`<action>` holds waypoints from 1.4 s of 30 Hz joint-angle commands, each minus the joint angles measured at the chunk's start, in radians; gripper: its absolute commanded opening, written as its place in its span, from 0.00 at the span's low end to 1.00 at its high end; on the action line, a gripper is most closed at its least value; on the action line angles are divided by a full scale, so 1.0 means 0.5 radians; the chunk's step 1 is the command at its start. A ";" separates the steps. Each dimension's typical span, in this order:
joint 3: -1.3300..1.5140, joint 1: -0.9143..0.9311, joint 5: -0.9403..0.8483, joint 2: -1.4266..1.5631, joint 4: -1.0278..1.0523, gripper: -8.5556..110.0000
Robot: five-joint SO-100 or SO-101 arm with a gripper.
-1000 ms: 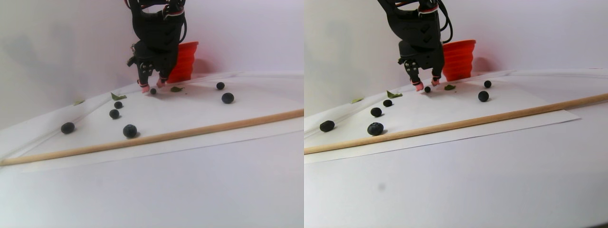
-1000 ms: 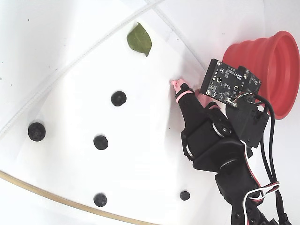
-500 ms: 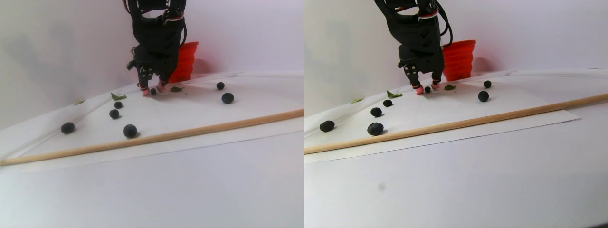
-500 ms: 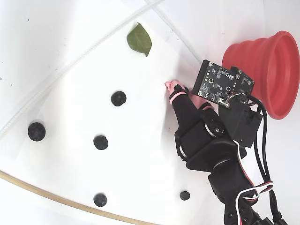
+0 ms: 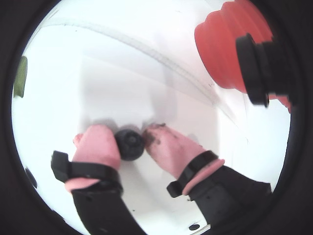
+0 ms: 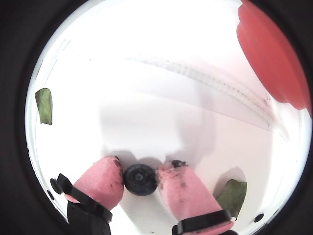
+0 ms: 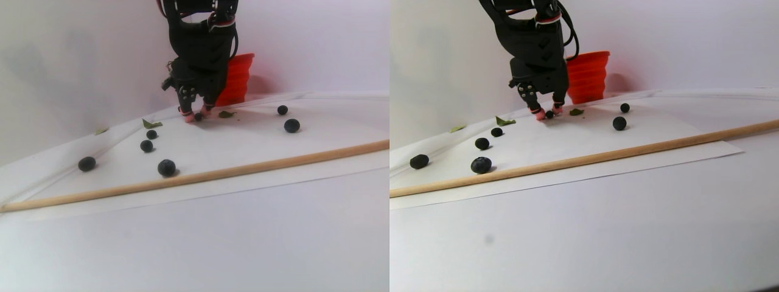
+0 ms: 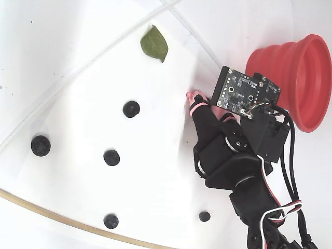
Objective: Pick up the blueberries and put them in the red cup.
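Two pink-capped fingers (image 5: 98, 142) pinch one blueberry (image 5: 129, 143) in a wrist view; gripper (image 5: 128, 142) narrow, pads touching the berry on both sides, berry resting on white paper (image 5: 122, 83). Red cup (image 5: 225, 44) sits up and right of the berry, well apart, partly behind a black part of the arm. Paper runs bare between berry and cup; paper edge cuts diagonally just short of the cup.

Other wrist view: same berry (image 6: 140, 179) between fingertips (image 6: 178, 188), gripper (image 6: 139, 177) closed onto it. Green leaf (image 6: 232, 196) just right of the right finger, second leaf (image 6: 44, 105) far left nr frame edge. Cup (image 6: 271, 54) upper right, clipped by the lens rim.

Stereo pair view: gripper (image 7: 197, 114) tips down at the paper, berry (image 7: 198, 116) between them, cup (image 7: 237, 78) close behind the arm. Loose berries (image 7: 166, 167) spread left and right of the gripper, none crowding it. Wooden dowel (image 7: 243, 169) lies along the paper's near edge, well clear of the gripper.

Fixed view, from above: arm covers the held berry; one pink fingertip (image 8: 193, 97) shows. Cup (image 8: 295, 78) right of the gripper, near. Four berries (image 8: 130, 109) lie left of the arm w/ open paper (image 8: 155, 171) around each, a fifth below it.
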 commanded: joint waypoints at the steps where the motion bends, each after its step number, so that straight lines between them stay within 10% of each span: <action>1: -0.046 -0.058 -0.015 0.025 -0.064 0.17; 42: 0.098 -0.064 0.077 0.638 0.233 0.17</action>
